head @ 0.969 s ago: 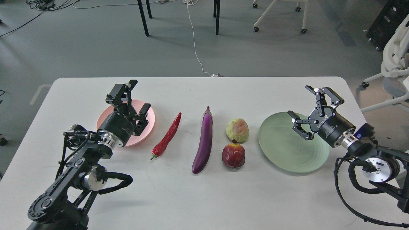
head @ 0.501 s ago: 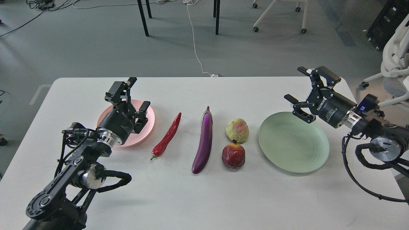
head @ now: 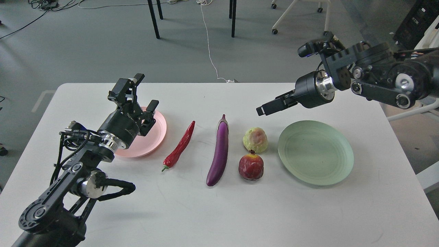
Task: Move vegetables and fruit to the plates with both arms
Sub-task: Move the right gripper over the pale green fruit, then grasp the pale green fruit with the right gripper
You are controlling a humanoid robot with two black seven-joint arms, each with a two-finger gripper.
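On the white table (head: pixel 212 216) lie, from left to right, a red chili pepper (head: pixel 180 145), a purple eggplant (head: pixel 219 152), a yellow-green fruit (head: pixel 255 139) and, just in front of it, a dark-red pomegranate (head: pixel 251 167). The salmon-pink plate (head: pixel 156 135) is at the left and the mint-green plate (head: pixel 315 152) at the right; neither holds anything. My left gripper (head: pixel 145 92) is open and empty above the pink plate. My right gripper (head: pixel 261 110) points left, raised behind the yellow-green fruit. It is seen side-on, so its fingers cannot be told apart.
Behind the table is grey floor with a white cable (head: pixel 209 48), black table legs (head: pixel 154 20) and a white wheeled chair (head: pixel 301 13). Another white chair (head: pixel 425 103) stands at the table's right edge.
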